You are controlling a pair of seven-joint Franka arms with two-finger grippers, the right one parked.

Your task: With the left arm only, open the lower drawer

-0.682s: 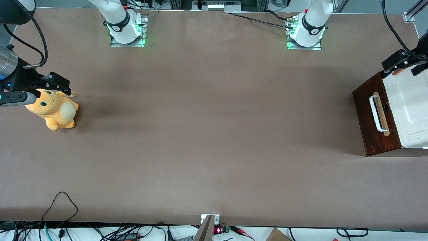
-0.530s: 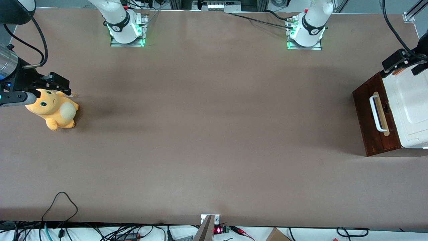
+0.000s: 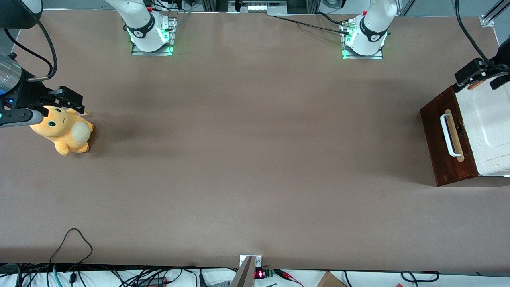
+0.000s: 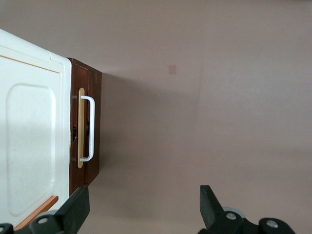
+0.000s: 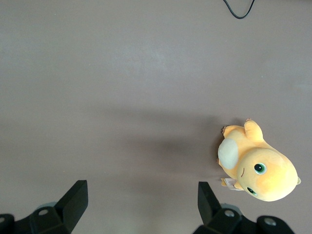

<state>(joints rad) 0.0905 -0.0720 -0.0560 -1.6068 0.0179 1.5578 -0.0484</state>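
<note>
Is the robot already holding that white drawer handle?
No, the gripper hangs open above the cabinet corner, apart from the white handle.

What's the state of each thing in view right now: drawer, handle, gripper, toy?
lower drawer: shut, front flush with the cabinet.
white bar handle: free, nothing touching it.
gripper: open, empty, hanging above the cabinet top, apart from the handle.
white cabinet top: in place on the cabinet.
plush toy: lying on the table toward the parked arm's end.
</note>
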